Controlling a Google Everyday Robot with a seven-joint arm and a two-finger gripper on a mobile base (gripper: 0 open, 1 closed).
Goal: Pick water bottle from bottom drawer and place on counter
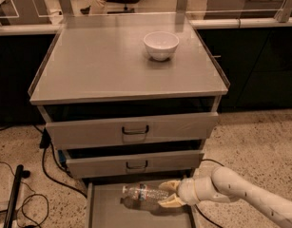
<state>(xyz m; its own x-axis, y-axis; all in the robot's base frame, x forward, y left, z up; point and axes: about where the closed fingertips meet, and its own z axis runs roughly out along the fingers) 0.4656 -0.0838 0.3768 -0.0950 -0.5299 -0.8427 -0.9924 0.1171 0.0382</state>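
Observation:
The water bottle (141,193), clear with a white-red-blue label band, lies on its side just above the floor of the open bottom drawer (110,216), with its shadow under it. My gripper (168,194) reaches in from the right. Its two pale fingers (170,185) are closed over and under the bottle's right end. The counter (107,65) is the grey cabinet top above, with a thin raised rim.
A white bowl (160,45) stands on the counter's back right. Two grey drawers with dark loop handles (135,129) stick out slightly above the bottom drawer. Black cables (19,189) lie on the speckled floor at the left. Dark cabinets flank the unit.

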